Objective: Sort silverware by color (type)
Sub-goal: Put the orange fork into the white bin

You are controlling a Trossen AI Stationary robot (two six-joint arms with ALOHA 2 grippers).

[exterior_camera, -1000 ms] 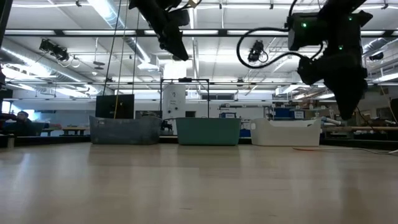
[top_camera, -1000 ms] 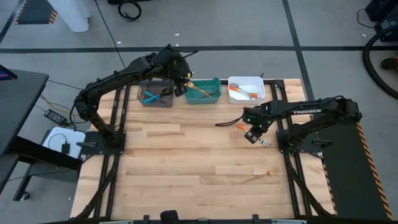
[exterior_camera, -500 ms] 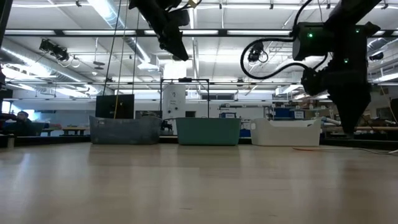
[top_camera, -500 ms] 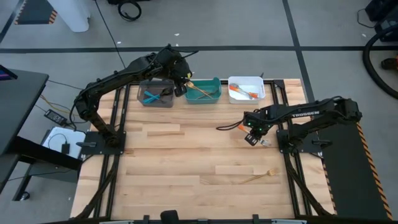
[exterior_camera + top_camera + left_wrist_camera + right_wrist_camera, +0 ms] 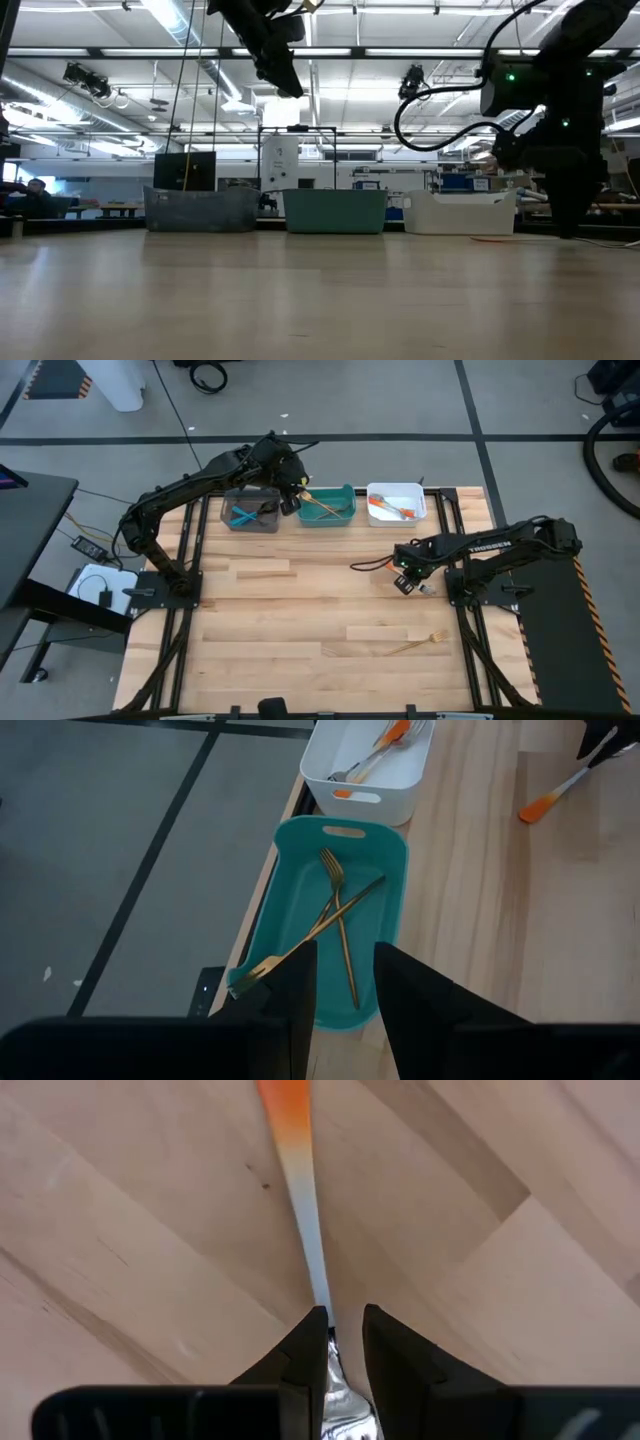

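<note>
Fingers of our right gripper (image 5: 338,1342) straddle the silver neck of the orange fork (image 5: 300,1190), not yet closed on it; its long axis runs straight out ahead of them, smooth orange handle farthest, flat on the pale wood table (image 5: 280,630). Our left gripper (image 5: 343,980) hovers open over the teal bin (image 5: 300,850) of slim gold pieces. One gold fork (image 5: 415,644) lies nearer our right arm.
</note>
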